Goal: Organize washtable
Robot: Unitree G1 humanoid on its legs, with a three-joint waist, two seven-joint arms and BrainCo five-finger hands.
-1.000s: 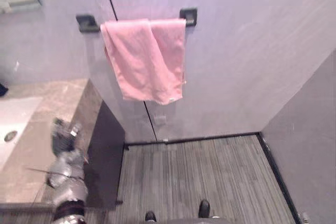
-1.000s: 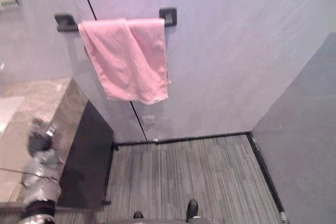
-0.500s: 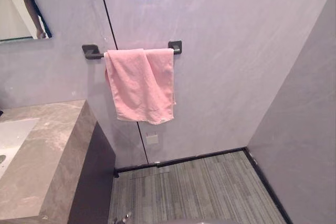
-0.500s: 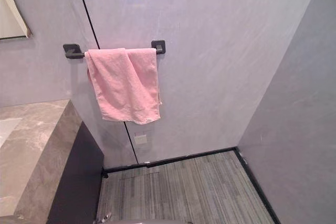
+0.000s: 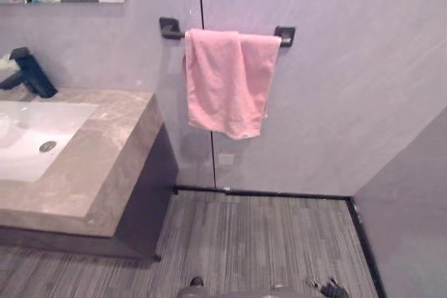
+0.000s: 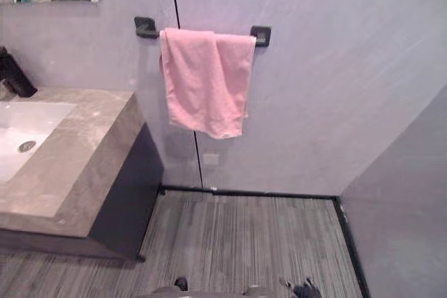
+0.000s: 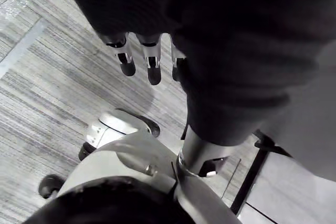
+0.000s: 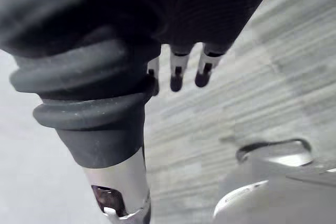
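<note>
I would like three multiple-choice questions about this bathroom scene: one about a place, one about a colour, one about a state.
1. Where is the towel?
A. in the sink
B. on the floor
C. over the bar

2. What colour is the faucet?
A. silver
B. black
C. gold

3. How is the left robot hand?
A. open and empty
B. shut on the towel
C. shut on a cup

Answers: 1 C, it drapes over the wall bar; 2 B, it looks plainly black; 3 A, its fingers are straight and hold nothing.
</note>
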